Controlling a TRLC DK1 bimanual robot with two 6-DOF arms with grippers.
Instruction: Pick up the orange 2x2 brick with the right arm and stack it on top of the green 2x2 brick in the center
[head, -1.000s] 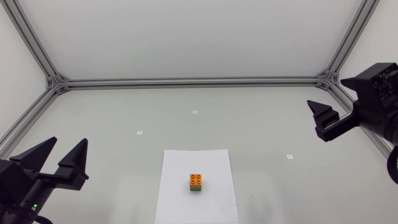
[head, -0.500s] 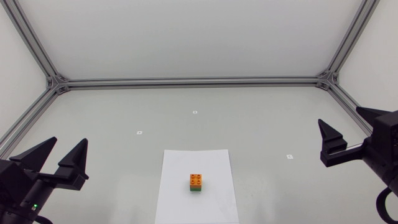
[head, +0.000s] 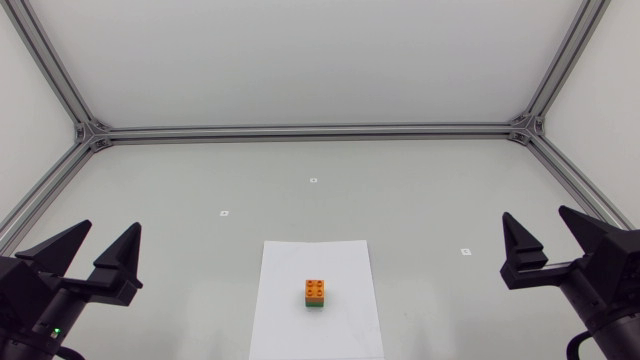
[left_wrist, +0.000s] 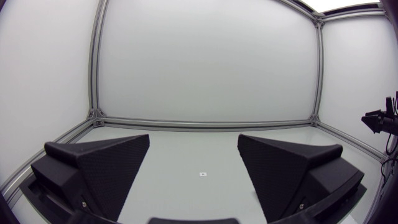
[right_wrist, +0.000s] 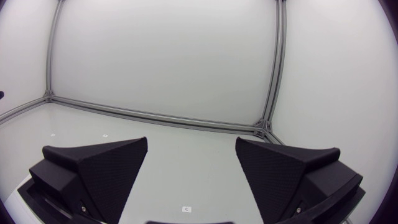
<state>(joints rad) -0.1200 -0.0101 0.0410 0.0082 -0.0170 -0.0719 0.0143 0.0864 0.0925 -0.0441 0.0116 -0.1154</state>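
Observation:
The orange 2x2 brick (head: 315, 289) sits stacked on the green 2x2 brick (head: 315, 304), of which only a thin edge shows, on a white paper sheet (head: 315, 320) at the table's middle front. My right gripper (head: 553, 240) stands open at the right edge, well apart from the stack. At the left edge my left gripper (head: 92, 248) is open too. Both wrist views look across the bare table; each own gripper (left_wrist: 194, 163) (right_wrist: 191, 163) holds nothing, and neither brick shows there.
An aluminium frame (head: 310, 130) runs along the table's back and sides, with white walls behind. Small markers (head: 224, 213) (head: 465, 251) dot the grey tabletop.
My right arm has drawn back and down toward the right front edge, its gripper now lower with both fingers visible. The brick stack and left arm have not moved.

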